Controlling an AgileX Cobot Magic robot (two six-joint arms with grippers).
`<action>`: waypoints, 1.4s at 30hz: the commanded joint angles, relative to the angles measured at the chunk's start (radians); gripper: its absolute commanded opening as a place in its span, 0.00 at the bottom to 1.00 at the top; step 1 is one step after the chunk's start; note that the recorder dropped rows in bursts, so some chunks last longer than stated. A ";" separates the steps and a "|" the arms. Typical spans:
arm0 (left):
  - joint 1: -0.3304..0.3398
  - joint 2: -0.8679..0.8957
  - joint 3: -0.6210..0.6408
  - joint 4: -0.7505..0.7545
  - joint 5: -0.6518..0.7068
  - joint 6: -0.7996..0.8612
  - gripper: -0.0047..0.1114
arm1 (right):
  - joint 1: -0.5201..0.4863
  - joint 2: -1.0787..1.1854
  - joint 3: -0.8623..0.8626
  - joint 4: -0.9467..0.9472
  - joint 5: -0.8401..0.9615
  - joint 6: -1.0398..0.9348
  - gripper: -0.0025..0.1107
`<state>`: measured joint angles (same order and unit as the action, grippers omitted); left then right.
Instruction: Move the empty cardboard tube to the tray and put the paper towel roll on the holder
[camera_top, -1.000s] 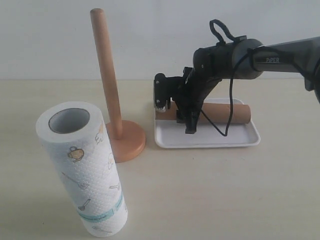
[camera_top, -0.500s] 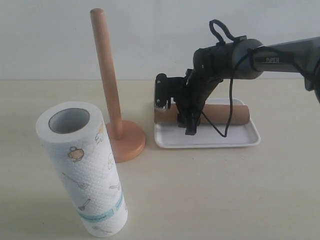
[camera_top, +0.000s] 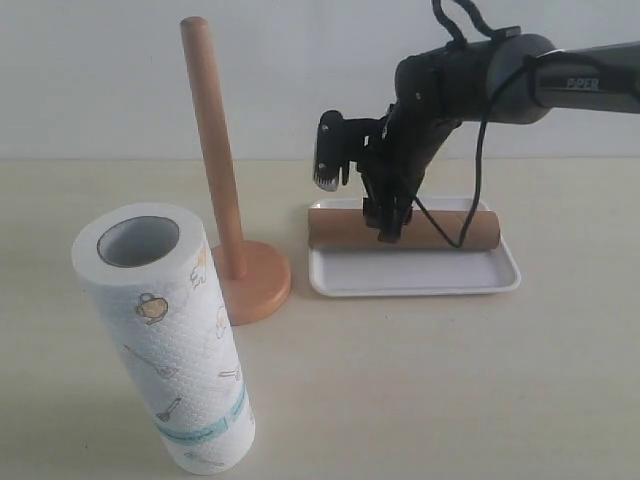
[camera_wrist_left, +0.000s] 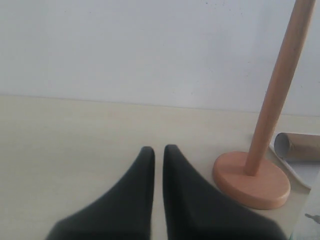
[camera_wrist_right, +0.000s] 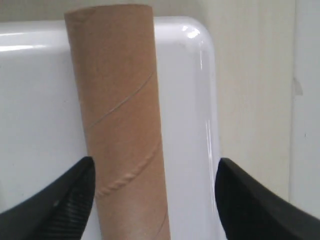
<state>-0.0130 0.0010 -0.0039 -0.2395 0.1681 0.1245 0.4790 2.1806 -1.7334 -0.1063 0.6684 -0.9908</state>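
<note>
While the roll (camera_top: 165, 335) stands upright at the front, the tube (camera_top: 440, 228) lies in the tray (camera_top: 415, 278)
Behind the roll, the holder (camera_top: 215, 170) stands bare, its pole free; the left gripper (camera_wrist_left: 158, 150), jaws pressed together on nothing, sits high over the table facing it. Farther back, the tube rests on its side along the tray's far rim, the right gripper (camera_top: 359, 206) poised above it, jaws wide apart and clear of it. Step one looks done; next, by this reading, the roll must be gripped, lifted above the pole top and its core threaded down
</note>
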 joint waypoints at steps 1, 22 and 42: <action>0.003 -0.001 0.004 -0.007 -0.010 0.001 0.09 | -0.002 -0.058 0.000 -0.071 0.075 0.107 0.53; 0.003 -0.001 0.004 -0.007 -0.010 0.001 0.09 | -0.143 -0.338 0.134 0.106 0.553 0.474 0.02; 0.003 -0.001 0.004 -0.007 -0.010 0.001 0.09 | -0.160 -0.692 0.606 0.221 0.323 0.859 0.02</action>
<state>-0.0130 0.0010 -0.0039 -0.2395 0.1681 0.1245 0.3249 1.5299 -1.1489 0.0543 1.0483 -0.2422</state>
